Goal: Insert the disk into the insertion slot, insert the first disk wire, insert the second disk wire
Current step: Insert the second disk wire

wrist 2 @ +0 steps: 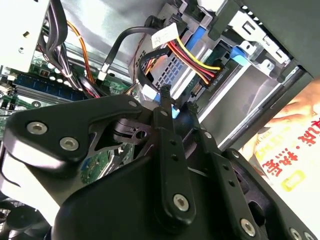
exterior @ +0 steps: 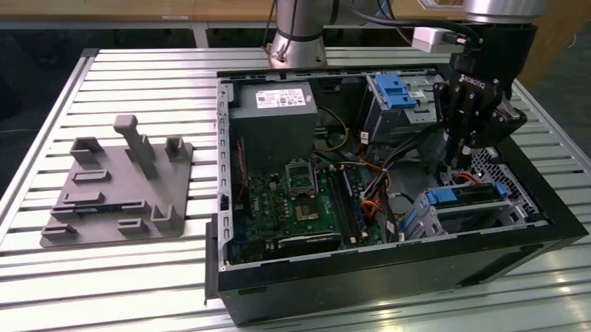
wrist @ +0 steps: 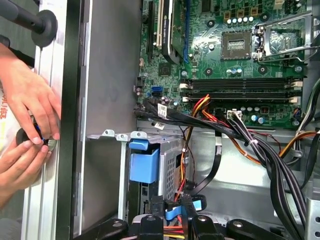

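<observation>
Two black fingers (wrist 2: 167,130) of the gripper (wrist 2: 177,102) stand almost together, pinched on a small blue flat-cable plug (wrist 2: 173,112). The plug is just beside the connector edge of the silver hard drive (exterior: 459,196) in its bright blue plastic carrier; whether it is seated there I cannot tell. A red, yellow and black wire bundle (wrist 2: 190,57) is plugged into that same edge, close to the fingertips. In the exterior view the gripper (exterior: 459,169) reaches straight down into the right side of the open black computer case (exterior: 369,290). The drive sits inside the grey perforated sheet-metal drive cage (exterior: 480,218) at the case's near right corner. Its long blue edge runs from the exterior view's left to its right, and the wired edge faces the gripper. In the first wrist view the gripper (wrist: 172,205) hangs beside the cage's perforated wall, with the blue carrier just next to that wall. A green motherboard (exterior: 286,200) fills the case's left half, and a grey power supply box (exterior: 273,124) lies at its far end. The case rests on a slatted metal table (exterior: 138,69). A grey fixture plate with upright posts (exterior: 120,187) lies well apart, on the exterior view's left. In the first wrist view a person's hands (wrist: 27,125) rest at the table beside the case wall.
</observation>
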Motion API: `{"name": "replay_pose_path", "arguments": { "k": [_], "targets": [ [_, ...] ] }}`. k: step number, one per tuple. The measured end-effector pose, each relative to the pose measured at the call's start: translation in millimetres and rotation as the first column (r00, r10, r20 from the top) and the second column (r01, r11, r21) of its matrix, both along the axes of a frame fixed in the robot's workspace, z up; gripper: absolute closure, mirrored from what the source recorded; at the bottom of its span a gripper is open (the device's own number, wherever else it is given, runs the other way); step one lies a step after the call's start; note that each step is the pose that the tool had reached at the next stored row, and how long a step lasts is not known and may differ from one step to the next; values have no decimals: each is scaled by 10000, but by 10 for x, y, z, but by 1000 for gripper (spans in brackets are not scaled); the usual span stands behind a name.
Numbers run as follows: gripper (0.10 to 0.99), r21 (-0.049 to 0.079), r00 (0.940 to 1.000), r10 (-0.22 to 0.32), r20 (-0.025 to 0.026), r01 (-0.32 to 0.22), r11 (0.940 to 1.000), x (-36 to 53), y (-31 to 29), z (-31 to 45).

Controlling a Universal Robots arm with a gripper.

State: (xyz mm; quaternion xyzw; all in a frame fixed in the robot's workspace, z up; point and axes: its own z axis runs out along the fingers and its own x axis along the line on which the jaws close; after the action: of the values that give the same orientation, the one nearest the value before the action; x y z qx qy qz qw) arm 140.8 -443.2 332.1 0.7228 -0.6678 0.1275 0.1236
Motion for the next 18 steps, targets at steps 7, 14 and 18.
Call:
{"name": "replay_pose_path", "arguments": {
  "k": [7, 14, 18],
  "targets": [
    [796, 63, 10000, 5, 49, -5, 10000, 0, 0, -12],
    [882, 266, 10000, 3, 95, -5, 9996, 0, -2, -18],
    [882, 318, 9999, 2, 103, -5, 9995, 0, -6, -23]
  ]
}}
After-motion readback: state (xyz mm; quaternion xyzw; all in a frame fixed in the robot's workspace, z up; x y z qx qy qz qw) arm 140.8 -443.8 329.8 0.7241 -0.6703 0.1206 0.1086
